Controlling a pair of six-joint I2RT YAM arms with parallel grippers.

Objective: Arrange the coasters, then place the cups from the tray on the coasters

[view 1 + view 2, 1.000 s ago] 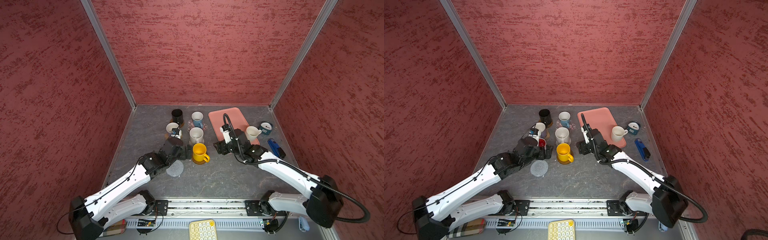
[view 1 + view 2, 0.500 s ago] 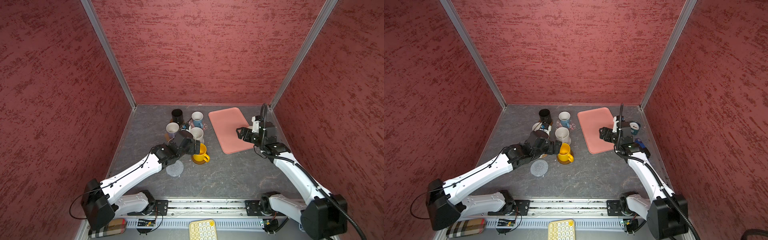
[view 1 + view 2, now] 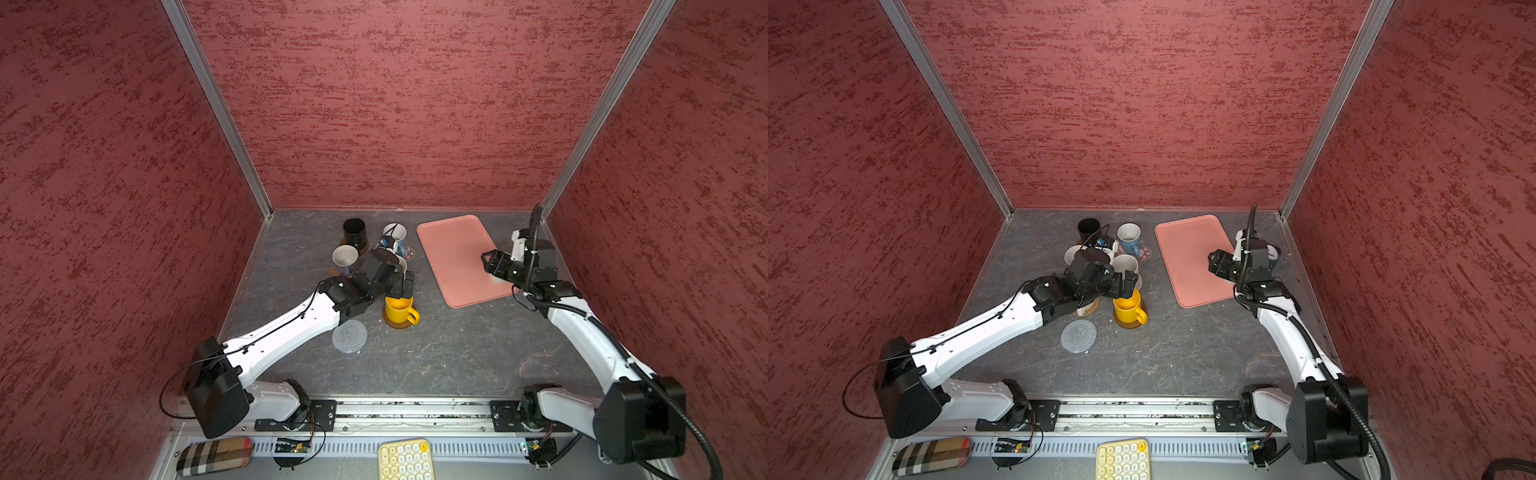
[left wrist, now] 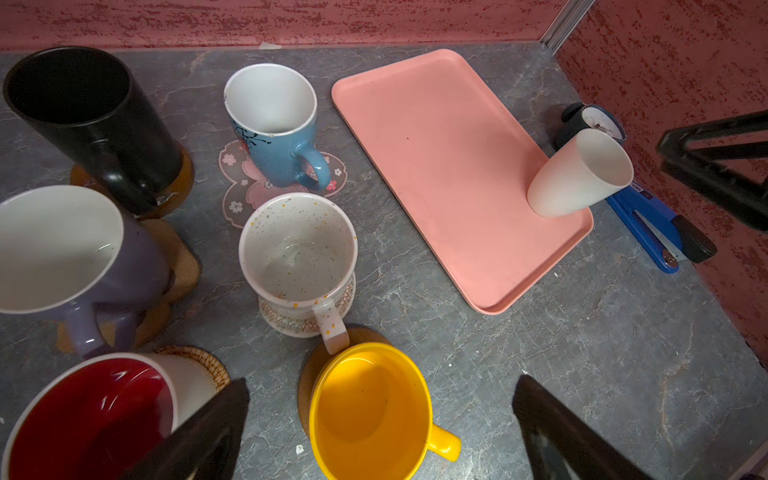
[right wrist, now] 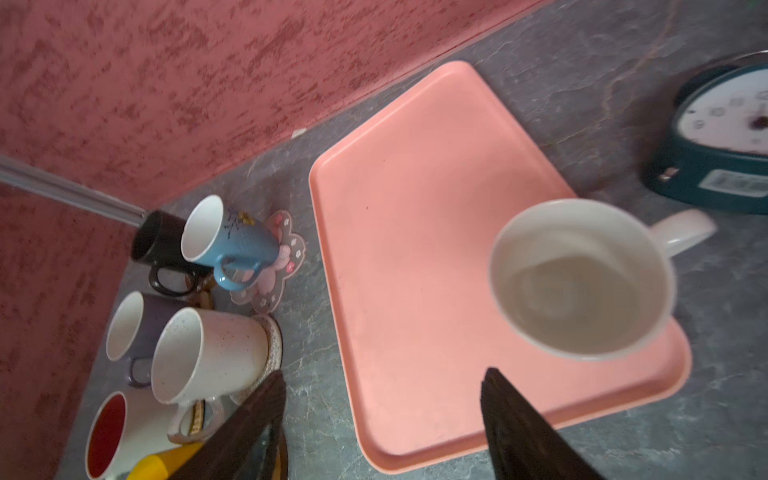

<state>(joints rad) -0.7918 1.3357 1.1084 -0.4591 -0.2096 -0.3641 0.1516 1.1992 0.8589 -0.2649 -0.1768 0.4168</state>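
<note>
The pink tray (image 3: 453,253) (image 5: 415,249) holds one cream cup (image 5: 582,278) (image 4: 577,174) at its right edge. My right gripper (image 5: 384,374) (image 3: 490,264) hovers open just above and beside that cup, with nothing between its fingers. Left of the tray, several cups stand on coasters: black (image 4: 83,116), light blue (image 4: 274,124) on the pink flower (image 4: 237,195), speckled white (image 4: 299,249), lavender (image 4: 62,249), red-inside (image 4: 91,415) and yellow (image 4: 370,411). My left gripper (image 4: 382,380) (image 3: 401,284) is open above the yellow cup. A grey woven coaster (image 3: 349,336) lies bare.
A teal clock (image 5: 723,137) and a blue stapler (image 4: 652,232) sit between the tray and the right wall. A pale yellow keypad (image 3: 405,459) and a plaid case (image 3: 214,455) lie in front of the rail. Red walls enclose three sides.
My right arm has swung from left of the tray across it to the cream cup at its right edge. My left gripper has shifted right, from the red-inside cup to over the yellow cup.
</note>
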